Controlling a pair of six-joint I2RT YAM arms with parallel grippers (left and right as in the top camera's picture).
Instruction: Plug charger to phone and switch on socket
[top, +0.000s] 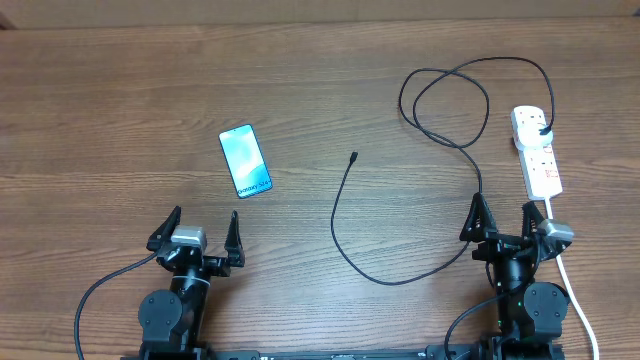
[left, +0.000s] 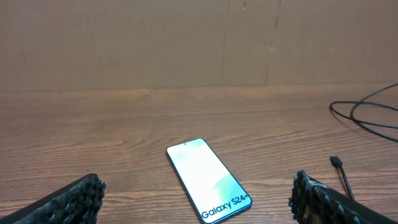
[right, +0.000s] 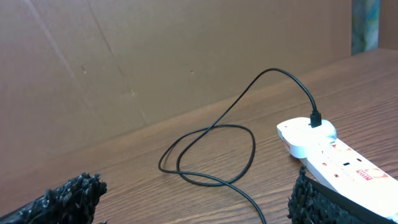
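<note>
The slim blue-screened smartphone (top: 245, 161) lies on my wooden counter (top: 120, 110), just beyond the left tool (top: 204, 226), whose fingers stand apart, empty. Right of the phone rests the thin black charger cable (top: 352, 160); farther right, the white power strip (top: 537, 150) and right tool (top: 503, 216), equally spread.

On the table (top: 120, 110), the phone (top: 245, 161) lies left, the socket (top: 537, 150) far right, the charger (top: 354, 157) tip between them.
</note>
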